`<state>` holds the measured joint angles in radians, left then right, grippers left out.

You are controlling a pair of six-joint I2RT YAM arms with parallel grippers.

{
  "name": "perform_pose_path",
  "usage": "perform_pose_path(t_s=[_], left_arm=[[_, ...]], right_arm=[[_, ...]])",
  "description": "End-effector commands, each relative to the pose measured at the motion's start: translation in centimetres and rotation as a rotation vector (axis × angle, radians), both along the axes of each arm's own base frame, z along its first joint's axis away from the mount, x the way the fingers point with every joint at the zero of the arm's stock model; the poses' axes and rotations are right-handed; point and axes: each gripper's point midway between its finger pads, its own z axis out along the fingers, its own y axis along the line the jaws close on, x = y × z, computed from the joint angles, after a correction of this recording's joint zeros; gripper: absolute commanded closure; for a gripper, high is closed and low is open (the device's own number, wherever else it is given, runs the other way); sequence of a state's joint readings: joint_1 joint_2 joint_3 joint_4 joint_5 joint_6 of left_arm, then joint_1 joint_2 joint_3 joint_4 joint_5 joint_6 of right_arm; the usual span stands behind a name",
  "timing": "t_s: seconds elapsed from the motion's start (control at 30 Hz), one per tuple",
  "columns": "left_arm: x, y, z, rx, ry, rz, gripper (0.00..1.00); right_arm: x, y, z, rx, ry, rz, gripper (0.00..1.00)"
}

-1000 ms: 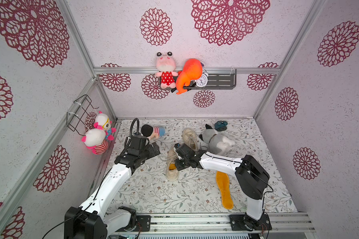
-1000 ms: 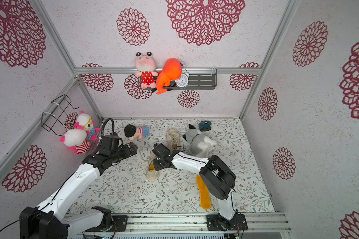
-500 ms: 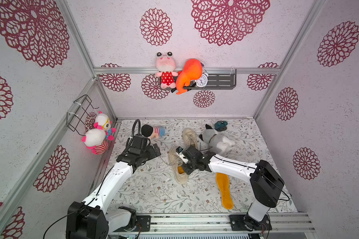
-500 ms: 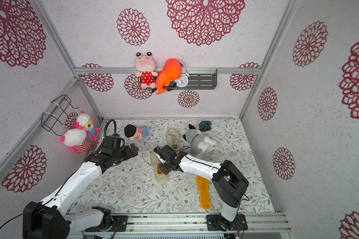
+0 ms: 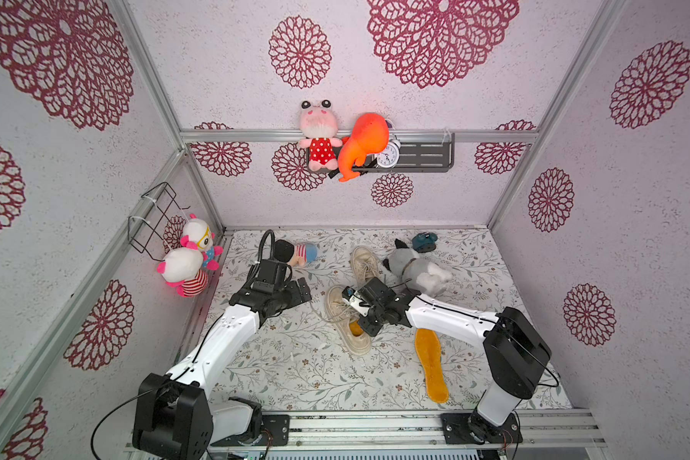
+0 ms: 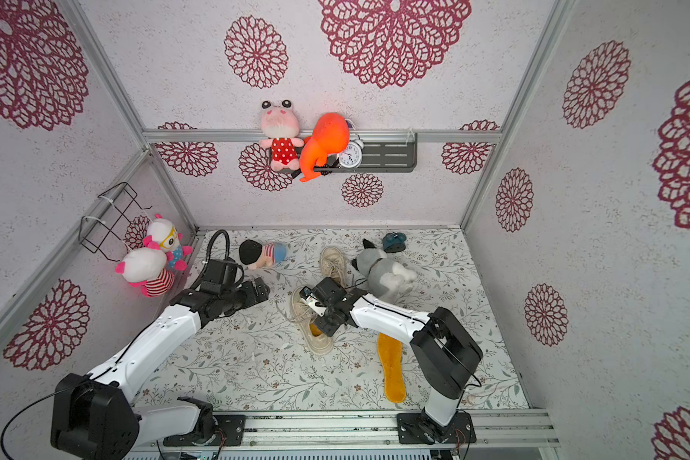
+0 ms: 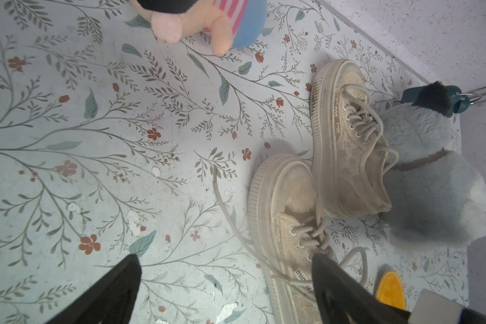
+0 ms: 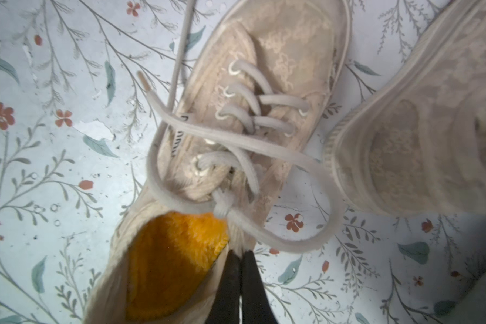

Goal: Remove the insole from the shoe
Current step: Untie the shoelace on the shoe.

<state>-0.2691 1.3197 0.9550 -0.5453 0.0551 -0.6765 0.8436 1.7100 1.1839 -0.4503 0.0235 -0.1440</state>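
The shoe (image 5: 357, 345) is found about the middle of the desk (image 5: 295, 370), toe turned toward the back edge and heel toward the front. That way its mouth is offered up to the right arm. The insole (image 8: 174, 266), orange and fleecy, is seen seated in the heel, not yet out.

The right pincer (image 8: 239, 255) is pressed fully closed at the collar, just beside the insole's edge. Whether fleece or collar fabric is nipped between the tips cannot be told.

The left pincer (image 7: 225, 262) is held spread wide with nothing in it, off the shoe's left side near the toe. It is judged to be kept ready to pin the shoe down when a pull is made.

A spare insole (image 5: 431, 366) is laid free toward the front right corner. The second shoe (image 5: 363, 265) is parked near the back edge against a grey plush (image 5: 415, 273), so that one is judged already emptied.
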Motion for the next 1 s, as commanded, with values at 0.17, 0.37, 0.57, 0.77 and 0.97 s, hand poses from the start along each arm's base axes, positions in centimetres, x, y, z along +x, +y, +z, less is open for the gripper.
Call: perform_pose_path(t_s=[0.17,0.37,0.57,0.77,0.97], left_arm=[[2.2,-4.4,-2.6,-0.094,0.114,-0.138,0.02],[2.9,-6.7,-5.3,-0.121,0.187,-0.190,0.09],[3.5,-9.0,-7.6,-0.222,0.244,-0.237,0.15],[3.3,-9.6,-10.2,-0.223,0.326,-0.264,0.30],[1.8,-8.5,-11.0,-0.181,0.378,-0.228,0.46]], right_arm=[[1.4,-1.0,3.5,0.086,-0.002,-0.129,0.69],[0.1,-1.3,7.3,0.412,0.104,-0.473,0.60],[1.5,-2.6,10.8,0.667,0.164,-0.855,0.63],[0.8,-1.0,10.8,0.679,0.287,-0.860,0.63],[0.1,-0.2,11.8,0.802,0.381,-0.894,0.50]])
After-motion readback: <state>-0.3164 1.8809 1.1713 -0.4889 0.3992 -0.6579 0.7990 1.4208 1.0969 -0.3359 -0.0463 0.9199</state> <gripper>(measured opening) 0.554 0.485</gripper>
